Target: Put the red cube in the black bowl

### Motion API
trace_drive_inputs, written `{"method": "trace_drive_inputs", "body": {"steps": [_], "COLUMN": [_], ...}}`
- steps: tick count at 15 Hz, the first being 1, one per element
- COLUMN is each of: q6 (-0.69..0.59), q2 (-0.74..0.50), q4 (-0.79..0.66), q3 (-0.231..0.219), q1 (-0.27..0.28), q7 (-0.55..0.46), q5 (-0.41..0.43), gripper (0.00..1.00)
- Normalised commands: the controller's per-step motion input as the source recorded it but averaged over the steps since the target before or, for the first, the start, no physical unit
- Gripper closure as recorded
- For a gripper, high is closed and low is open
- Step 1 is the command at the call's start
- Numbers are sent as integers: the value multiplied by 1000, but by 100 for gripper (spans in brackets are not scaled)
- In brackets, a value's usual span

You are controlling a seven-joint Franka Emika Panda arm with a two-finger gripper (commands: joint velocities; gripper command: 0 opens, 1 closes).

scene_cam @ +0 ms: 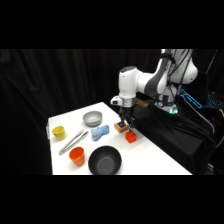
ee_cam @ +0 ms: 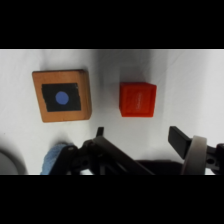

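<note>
One white counter (scene_cam: pixel 150 160), carrying eight loose things. One white arm (scene_cam: pixel 150 80), reaching from upper right, bent at the elbow, wrist pointing straight down; one pincer (scene_cam: pixel 126 121) low over the counter's far edge, hanging above the block and just behind the red cube. One black bowl (scene_cam: pixel 105 161), widest dish, near the front edge, nothing inside. One grey metal bowl (scene_cam: pixel 92 118) toward the back. One pair of metal tongs (scene_cam: pixel 72 142) lying diagonally between the cups. One light blue object (scene_cam: pixel 100 133), lumpy, between grey bowl and block. One orange cup (scene_cam: pixel 77 156) just left of the black bowl. One yellow cup (scene_cam: pixel 59 132) at the left edge. One orange-brown block (ee_cam: pixel 62 95) bearing a dark square top with a blue dot, flat on the counter. One red cube (ee_cam: pixel 137 99), smallest item, resting on the counter beside the block and apart from it, well away from the black bowl. No readable writing or brand marks anywhere. In the wrist view, pincer fingers (ee_cam: pixel 179 140) spread apart and released, gripping nothing, cube lying ahead of the gap between them, untouched.
</note>
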Motion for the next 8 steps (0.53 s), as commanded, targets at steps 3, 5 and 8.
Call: {"method": "trace_drive_inputs", "body": {"steps": [3,5,8], "q6": [313,320,354], "q2": [45,127,194], "q4": [-180,-65,2], "q3": [70,55,23], "q1": [77,67,37], "q7": [214,183,132], "q5": [-80,-68,-49], "gripper": [0,0,0]}}
